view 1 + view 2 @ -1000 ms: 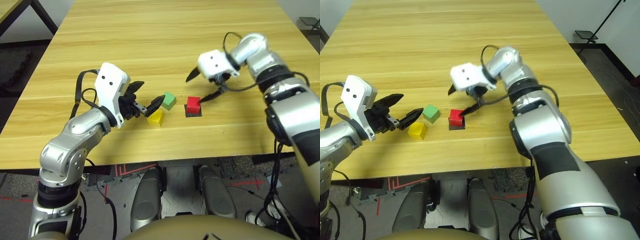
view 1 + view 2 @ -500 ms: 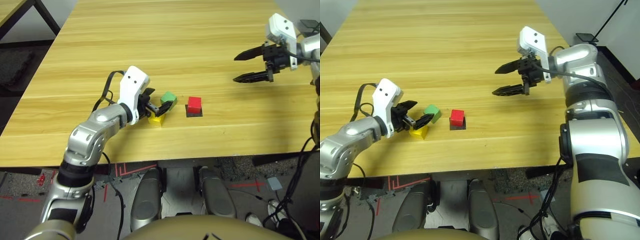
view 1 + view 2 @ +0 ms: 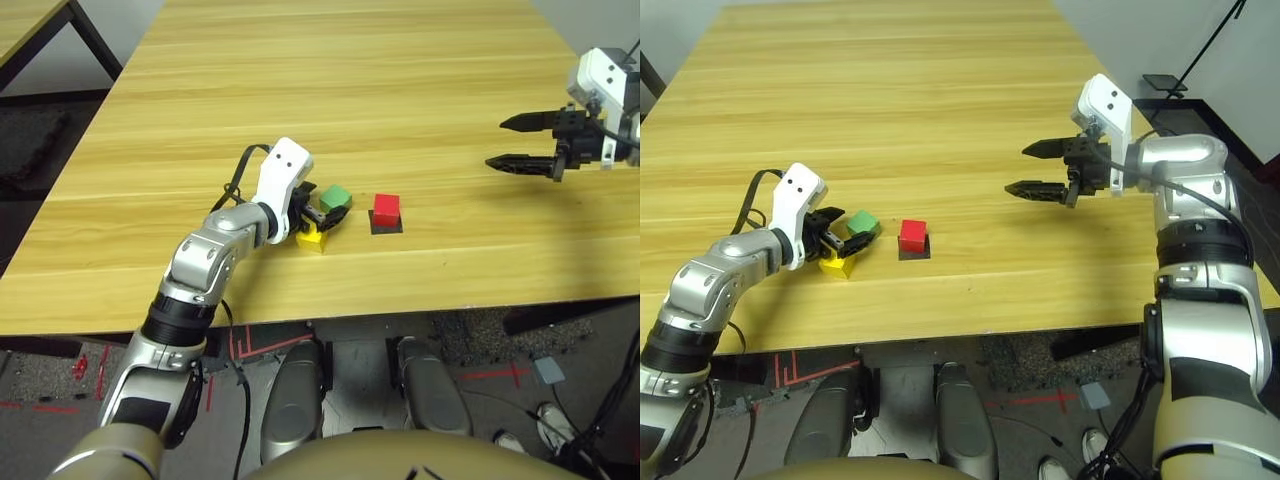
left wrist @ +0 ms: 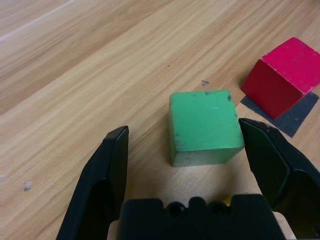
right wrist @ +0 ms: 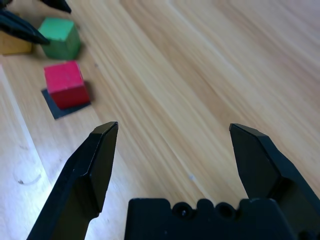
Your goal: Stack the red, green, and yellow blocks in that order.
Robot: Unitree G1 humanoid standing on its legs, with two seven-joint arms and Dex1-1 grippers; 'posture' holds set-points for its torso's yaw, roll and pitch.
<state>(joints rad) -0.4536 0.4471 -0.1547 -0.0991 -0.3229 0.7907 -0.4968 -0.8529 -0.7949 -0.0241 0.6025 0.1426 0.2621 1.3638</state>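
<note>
The left end effector (image 4: 200,145) is spread wide on the light wooden bench (image 3: 350,90), its black fingers flanking the small green cube (image 4: 204,126) without touching it. The small red cube (image 3: 386,209) sits near on a flat black square patch (image 3: 387,226); the small yellow cube (image 3: 311,238) lies under the left end effector. The right end effector (image 3: 522,142) hangs wide open and empty, well apart.

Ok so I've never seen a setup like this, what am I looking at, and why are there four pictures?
It is a humanoid robot with two silver arms at a wooden table. Two pictures come from its head, two from cameras on its wrists. A red block sits on a black patch, with a green block and a yellow block nearby. The left gripper has open fingers either side of the green block, not gripping it. The right gripper hovers open, holding nothing.
</note>
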